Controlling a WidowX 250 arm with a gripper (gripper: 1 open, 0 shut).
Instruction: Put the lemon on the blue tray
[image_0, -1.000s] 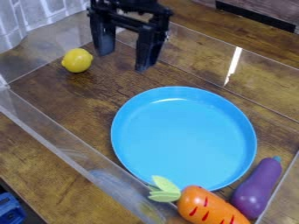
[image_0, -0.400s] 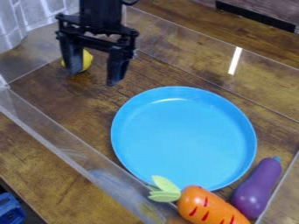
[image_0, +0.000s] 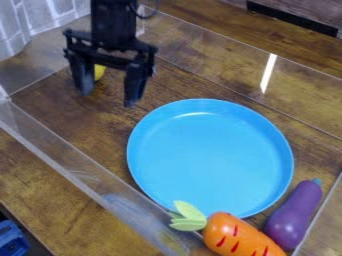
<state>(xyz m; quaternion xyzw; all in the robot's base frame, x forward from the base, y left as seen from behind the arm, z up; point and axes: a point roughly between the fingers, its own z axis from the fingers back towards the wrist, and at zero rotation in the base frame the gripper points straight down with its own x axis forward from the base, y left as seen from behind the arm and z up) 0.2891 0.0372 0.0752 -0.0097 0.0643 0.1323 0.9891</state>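
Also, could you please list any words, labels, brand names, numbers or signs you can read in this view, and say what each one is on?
None: no legible text, number or sign shows anywhere.
The blue tray, the lemon, the carrot, the eggplant and the hand are all unmarked.
The carrot carries only a small painted face, no lettering.

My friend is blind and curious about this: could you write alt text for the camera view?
A black robot gripper, jaws open and pointing down, hangs over a small yellow lemon on a wooden table. Nearer the camera lies an empty blue tray, with a toy carrot and purple eggplant beside it.
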